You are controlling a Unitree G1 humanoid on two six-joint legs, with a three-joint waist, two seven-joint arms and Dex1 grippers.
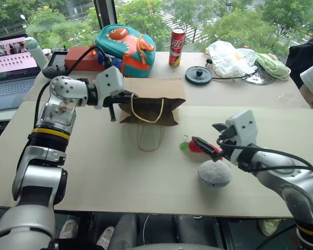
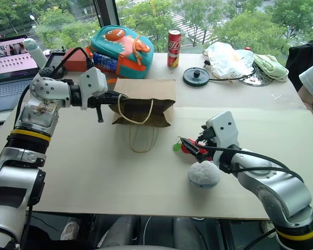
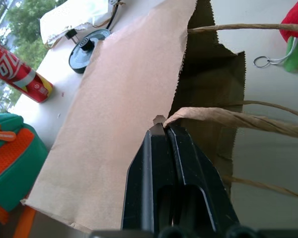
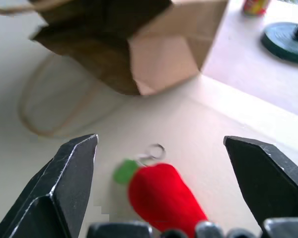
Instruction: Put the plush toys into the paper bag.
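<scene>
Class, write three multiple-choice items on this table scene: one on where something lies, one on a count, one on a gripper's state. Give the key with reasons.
1. Where is the red plush toy?
A. inside the paper bag
B. on the table below the open fingers of the right gripper
C. on the backpack

2. How many plush toys lie outside the paper bag?
A. none
B. one
C. two

3. What is the left gripper doing?
A. shut on the paper bag's rim
B. open above the can
C. holding the grey plush toy

Key: B, the right gripper stands wide above the toy. C, the red one and the grey plush toy both rest on the table. A, its fingers pinch the paper edge.
</scene>
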